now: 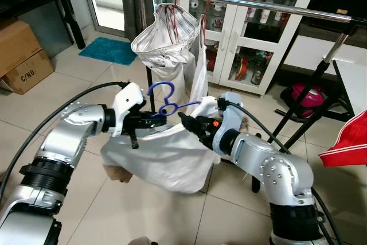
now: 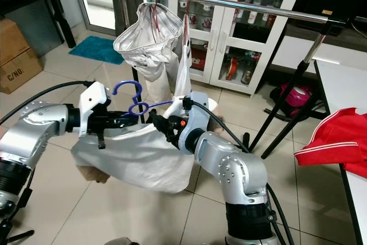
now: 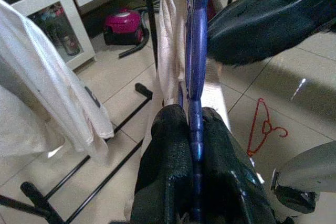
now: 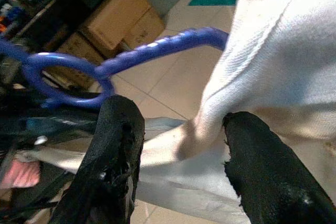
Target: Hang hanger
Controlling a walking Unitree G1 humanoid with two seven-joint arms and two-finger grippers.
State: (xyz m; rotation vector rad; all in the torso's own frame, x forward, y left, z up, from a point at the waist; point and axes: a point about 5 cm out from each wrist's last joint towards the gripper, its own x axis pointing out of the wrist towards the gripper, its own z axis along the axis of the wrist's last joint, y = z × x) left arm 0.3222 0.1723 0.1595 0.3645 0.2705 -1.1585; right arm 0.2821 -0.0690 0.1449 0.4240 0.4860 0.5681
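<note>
Your left gripper (image 3: 195, 129) is pinching the blue hanger (image 3: 197, 51) between its black fingers (image 3: 165, 156), white cloth (image 3: 170, 40) draping alongside; a red hanger (image 3: 265, 127) is lying on the floor.

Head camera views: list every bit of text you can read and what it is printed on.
"C/NO." on the lower cardboard box by the wall.
Labels on the bottles and jars in the white glass-door cabinet: too small to read.
Small yellow sticker on the black object behind the clothes rail: too blurred to read.
Nothing readable on the blue hanger or the white garment.
</note>
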